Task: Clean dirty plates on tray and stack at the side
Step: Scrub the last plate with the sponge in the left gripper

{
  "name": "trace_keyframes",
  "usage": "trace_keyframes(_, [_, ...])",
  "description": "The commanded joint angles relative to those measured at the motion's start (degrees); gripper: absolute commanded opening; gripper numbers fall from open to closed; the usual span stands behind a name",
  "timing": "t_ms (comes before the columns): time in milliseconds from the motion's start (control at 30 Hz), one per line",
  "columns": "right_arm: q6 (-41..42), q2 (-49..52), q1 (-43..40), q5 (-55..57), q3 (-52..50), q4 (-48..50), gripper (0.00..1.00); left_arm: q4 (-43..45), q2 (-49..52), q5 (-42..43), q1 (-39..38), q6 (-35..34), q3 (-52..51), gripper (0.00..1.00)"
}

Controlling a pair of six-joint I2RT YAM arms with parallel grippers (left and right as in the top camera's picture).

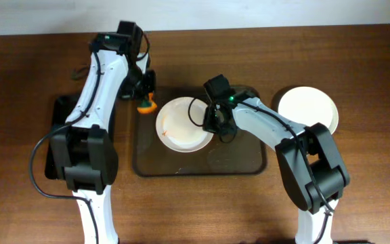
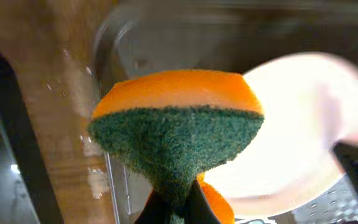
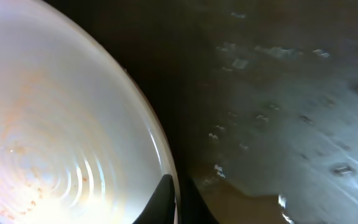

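1. I am looking down at the wooden table (image 1: 357,54), where a dark tray (image 1: 239,163) is lying in the middle.
2. A dirty plate (image 1: 181,125) is sitting in the left half of the tray. The right wrist view is showing faint orange-brown smears on its white surface.
3. The right claw (image 1: 213,120) is clenching the right rim of the dirty plate, with one finger lying inside the rim and the other outside.
4. The left claw (image 1: 145,93) is pinching an orange sponge (image 1: 146,104) with a green scouring face. It is holding the sponge at the tray's top left corner, near the dirty plate's rim.
5. In the left wrist view the sponge is bulging out above the fingers, with its green face turning toward the camera.
6. A clean plate (image 1: 308,108) is resting on the table just to the right of the tray.
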Motion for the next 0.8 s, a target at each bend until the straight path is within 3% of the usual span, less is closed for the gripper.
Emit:
trace_keyframes(0, [5.0,-0.4,0.0,6.5,-1.3,-2.2,0.04,3.1,0.3,3.1,-0.9,1.2,-6.8,0.0])
trace_keyframes(167, [2.8,-0.3,0.0,6.5,-1.3,-2.1,0.04,15.0,0.3,4.2,-9.2,1.2,-17.5,0.0])
trace_keyframes(367, [2.0,-0.3,0.0,6.5,-1.3,-1.9,0.04,19.1,0.3,4.9,-13.1,-1.6,-23.3,0.0])
trace_keyframes(600, [1.8,-0.3,0.0,6.5,-1.3,-2.0,0.04,27.9,0.3,-22.3,-12.0,-5.0,-26.6,0.0])
trace_keyframes(767, [1.8,-0.3,0.0,6.6,-2.3,-1.9,0.04,36.0,0.3,-28.1,-12.0,-5.2,-24.7,0.0])
